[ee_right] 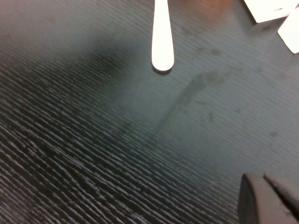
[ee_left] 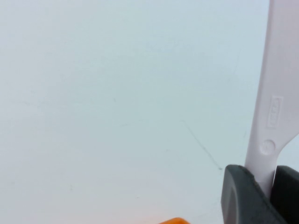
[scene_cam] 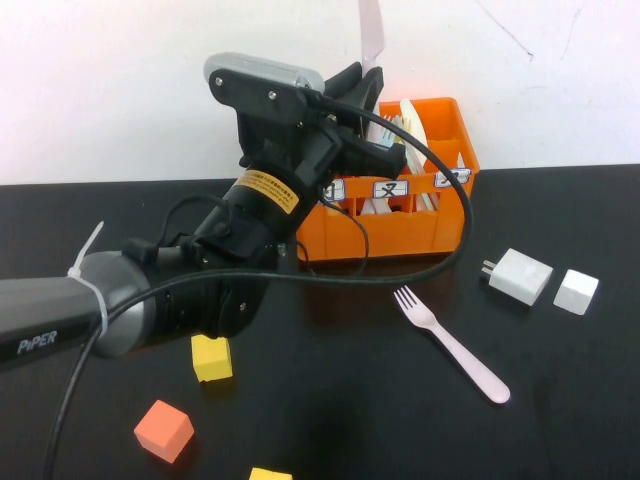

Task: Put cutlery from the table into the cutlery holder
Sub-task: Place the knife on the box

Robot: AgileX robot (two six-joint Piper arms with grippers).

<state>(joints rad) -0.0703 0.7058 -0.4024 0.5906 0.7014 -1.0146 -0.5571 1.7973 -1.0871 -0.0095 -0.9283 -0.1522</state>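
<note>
Above the orange cutlery holder (scene_cam: 400,200), the left gripper (scene_cam: 368,82) clamped the pale pink knife (scene_cam: 371,32) upright. The fork (scene_cam: 450,343) lay on the black table (scene_cam: 560,400). The right gripper (ee_right: 268,200) hovered near its handle, jaws shut.

White charger (scene_cam: 520,275); white, yellow (scene_cam: 211,358), orange cubes (scene_cam: 163,430).

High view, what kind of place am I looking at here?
Probably a robot test bench, not a kitchen: a bare black table against a white wall, loose practice props like the yellow cube and the labelled orange crate.
</note>
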